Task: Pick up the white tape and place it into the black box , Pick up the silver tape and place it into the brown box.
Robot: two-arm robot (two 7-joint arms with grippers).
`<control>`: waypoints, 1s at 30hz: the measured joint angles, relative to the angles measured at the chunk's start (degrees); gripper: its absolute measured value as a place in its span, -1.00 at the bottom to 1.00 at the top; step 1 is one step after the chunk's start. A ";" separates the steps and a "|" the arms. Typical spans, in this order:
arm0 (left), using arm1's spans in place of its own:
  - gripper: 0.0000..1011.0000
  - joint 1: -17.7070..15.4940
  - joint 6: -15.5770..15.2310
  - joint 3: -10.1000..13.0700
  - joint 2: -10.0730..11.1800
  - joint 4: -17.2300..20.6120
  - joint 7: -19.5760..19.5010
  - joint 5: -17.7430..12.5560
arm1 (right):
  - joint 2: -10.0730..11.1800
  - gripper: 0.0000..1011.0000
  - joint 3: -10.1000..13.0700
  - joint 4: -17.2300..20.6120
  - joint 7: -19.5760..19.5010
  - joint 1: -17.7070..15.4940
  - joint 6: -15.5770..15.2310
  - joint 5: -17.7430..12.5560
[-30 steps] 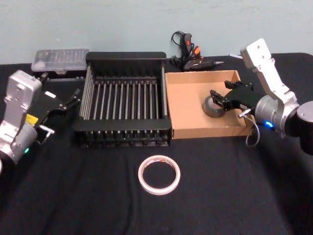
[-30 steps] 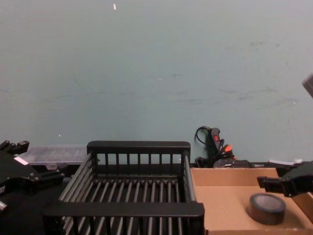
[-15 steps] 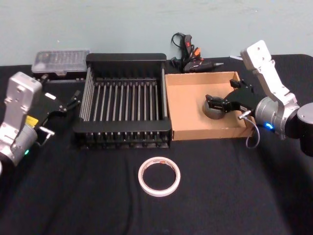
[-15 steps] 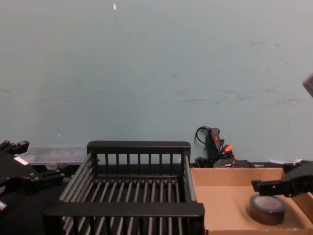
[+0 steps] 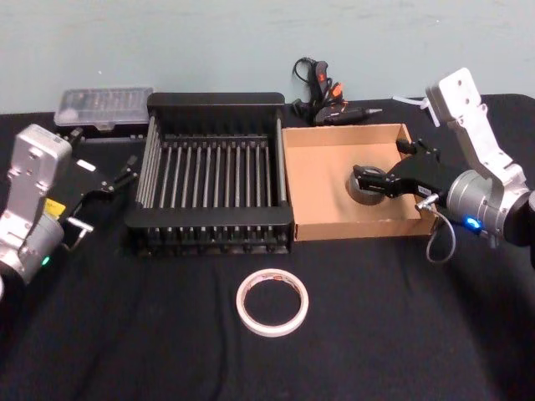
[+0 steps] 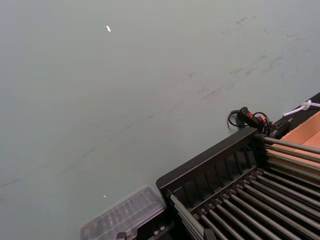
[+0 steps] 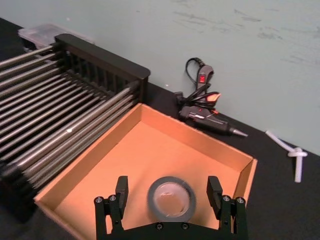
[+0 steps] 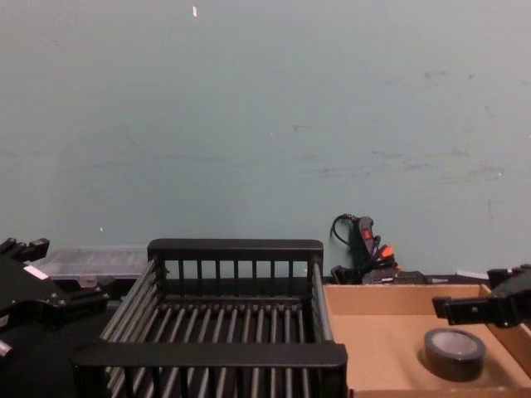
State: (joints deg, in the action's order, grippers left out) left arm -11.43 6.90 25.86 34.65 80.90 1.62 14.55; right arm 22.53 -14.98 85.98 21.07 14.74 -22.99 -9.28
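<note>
The silver tape (image 5: 364, 187) lies flat on the floor of the brown box (image 5: 351, 227), toward its right side. My right gripper (image 5: 386, 164) hovers open just above and behind it, one finger on each side; the right wrist view shows the silver tape (image 7: 171, 197) between the spread fingers (image 7: 121, 192), untouched. From the chest, the silver tape (image 8: 452, 352) sits below the right gripper (image 8: 481, 297). The white tape (image 5: 272, 301) lies flat on the black cloth in front of the black box (image 5: 216, 98). My left gripper (image 5: 104, 150) stays open and holds nothing, left of the black box.
A black and orange glue gun (image 5: 322, 92) with its cable lies behind the brown box. A clear plastic case (image 5: 102, 104) sits at the back left. A small white part (image 7: 296, 159) lies at the back right. Open black cloth surrounds the white tape.
My right gripper has opened wider and risen a little, still over the silver tape, which stays lying in the brown box. The left arm and the white tape have not moved.
</note>
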 joint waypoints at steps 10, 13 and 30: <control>0.98 0.00 0.00 0.00 0.00 0.00 0.00 0.00 | 2.46 0.98 0.33 9.06 0.89 -5.73 -4.35 -2.81; 0.98 0.00 0.00 0.00 0.00 0.00 0.00 0.00 | 3.39 0.98 -0.13 11.36 1.55 -7.22 -5.18 -3.60; 0.98 0.00 0.00 0.00 0.00 0.00 0.00 0.00 | 6.88 0.98 -6.05 16.61 4.28 -9.96 -10.16 -6.00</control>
State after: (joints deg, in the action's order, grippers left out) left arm -11.43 6.91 25.86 34.65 80.90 1.62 14.55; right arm 29.41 -21.03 102.59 25.35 4.78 -33.15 -15.29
